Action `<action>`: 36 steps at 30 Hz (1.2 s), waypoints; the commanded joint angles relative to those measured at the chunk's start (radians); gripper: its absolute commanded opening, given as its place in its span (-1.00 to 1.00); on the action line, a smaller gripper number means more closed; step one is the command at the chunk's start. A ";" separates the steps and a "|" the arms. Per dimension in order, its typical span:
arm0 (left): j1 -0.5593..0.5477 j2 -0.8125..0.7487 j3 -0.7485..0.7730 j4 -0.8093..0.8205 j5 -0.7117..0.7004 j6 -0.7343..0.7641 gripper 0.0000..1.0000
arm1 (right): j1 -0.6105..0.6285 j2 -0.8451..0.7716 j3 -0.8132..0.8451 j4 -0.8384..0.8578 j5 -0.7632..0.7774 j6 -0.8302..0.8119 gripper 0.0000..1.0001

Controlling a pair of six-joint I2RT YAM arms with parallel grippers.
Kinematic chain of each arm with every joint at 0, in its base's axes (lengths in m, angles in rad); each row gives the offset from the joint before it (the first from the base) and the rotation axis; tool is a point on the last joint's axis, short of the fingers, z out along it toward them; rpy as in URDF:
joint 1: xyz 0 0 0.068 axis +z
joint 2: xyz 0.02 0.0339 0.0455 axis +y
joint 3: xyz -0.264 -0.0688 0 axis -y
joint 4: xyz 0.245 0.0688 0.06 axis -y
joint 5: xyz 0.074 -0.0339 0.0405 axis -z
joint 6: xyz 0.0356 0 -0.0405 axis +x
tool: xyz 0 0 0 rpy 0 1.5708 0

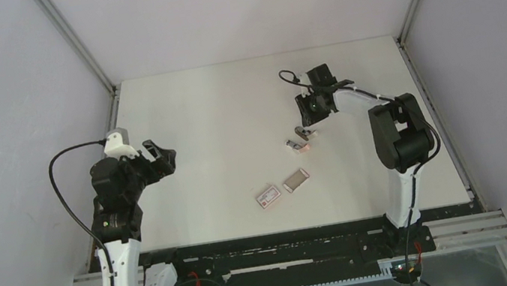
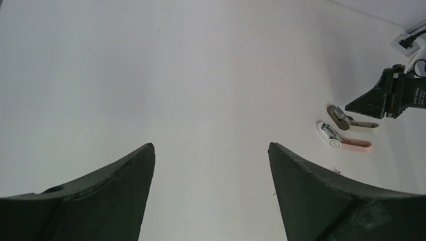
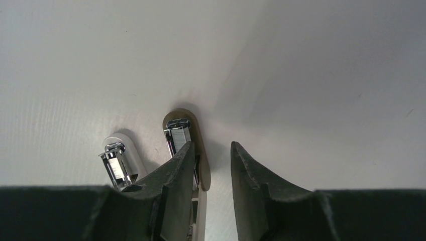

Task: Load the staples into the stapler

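Observation:
Two small staplers, one pink-and-white and one brown-and-cream, lie swung open on the table. The right wrist view shows the white arm of one and the brown arm of the other, each with a chrome magazine point(image 3: 118, 163). The staples sit in a flat grey tray point(image 1: 295, 179) beside the white box with the red label point(image 1: 268, 197), nearer the front. My right gripper point(image 1: 310, 118) point(image 3: 211, 145) hangs just above the brown stapler's far end, jaws narrowly apart, with its left finger point(image 3: 176, 170) over the brown arm. My left gripper point(image 1: 161, 157) point(image 2: 211, 145) is wide open and empty, far to the left.
The left wrist view shows the two open staplers point(image 2: 341, 133) and the right gripper point(image 2: 387, 95) at its right edge. The white table point(image 1: 216, 118) ends at metal rails on both sides, with grey walls around.

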 commanded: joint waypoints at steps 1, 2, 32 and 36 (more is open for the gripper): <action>0.013 -0.008 0.021 0.020 -0.001 0.021 0.75 | -0.028 -0.059 0.044 0.008 -0.112 0.054 -0.38; 0.013 -0.007 0.020 0.021 0.000 0.021 0.75 | -0.032 -0.056 0.047 0.008 -0.130 0.057 -0.38; 0.012 -0.007 0.019 0.021 0.001 0.018 0.75 | -0.051 0.077 0.143 -0.084 -0.195 0.082 -0.44; 0.013 -0.007 0.019 0.021 0.000 0.020 0.75 | -0.053 0.084 0.145 -0.087 -0.192 0.083 -0.48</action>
